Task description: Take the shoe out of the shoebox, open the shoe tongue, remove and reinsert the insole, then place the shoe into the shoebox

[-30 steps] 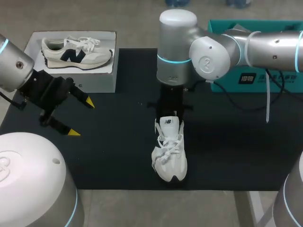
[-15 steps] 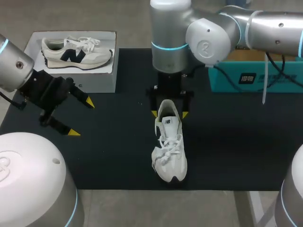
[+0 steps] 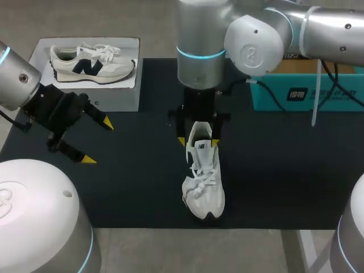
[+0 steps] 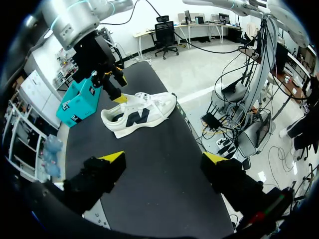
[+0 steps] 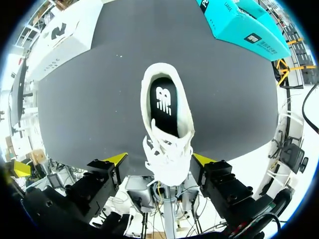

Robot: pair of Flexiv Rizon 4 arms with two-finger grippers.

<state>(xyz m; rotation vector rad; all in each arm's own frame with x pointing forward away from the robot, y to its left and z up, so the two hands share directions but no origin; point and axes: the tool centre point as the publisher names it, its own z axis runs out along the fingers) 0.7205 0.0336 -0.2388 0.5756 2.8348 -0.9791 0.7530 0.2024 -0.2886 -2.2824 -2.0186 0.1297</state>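
Observation:
A white shoe (image 3: 203,182) lies in the middle of the black mat, toe toward the front edge. My right gripper (image 3: 198,141) hangs over its heel end, open, one yellow tip on each side of the shoe's mouth. In the right wrist view the shoe (image 5: 167,124) sits between the fingers without touching them, and its black insole (image 5: 164,102) shows inside. My left gripper (image 3: 96,142) stands open and empty over the mat's left side, well clear of the shoe (image 4: 142,113). The teal shoebox (image 3: 307,91) is at the back right.
A white box (image 3: 85,74) with a shoe on its top stands at the back left, just behind my left gripper. The teal box (image 4: 77,102) lies beyond the shoe in the left wrist view. The black mat (image 3: 142,187) covers most of the table.
My right gripper has risen from low on the shoe's heel, and its yellow tips now show on either side of the shoe's mouth. The left arm has not moved.

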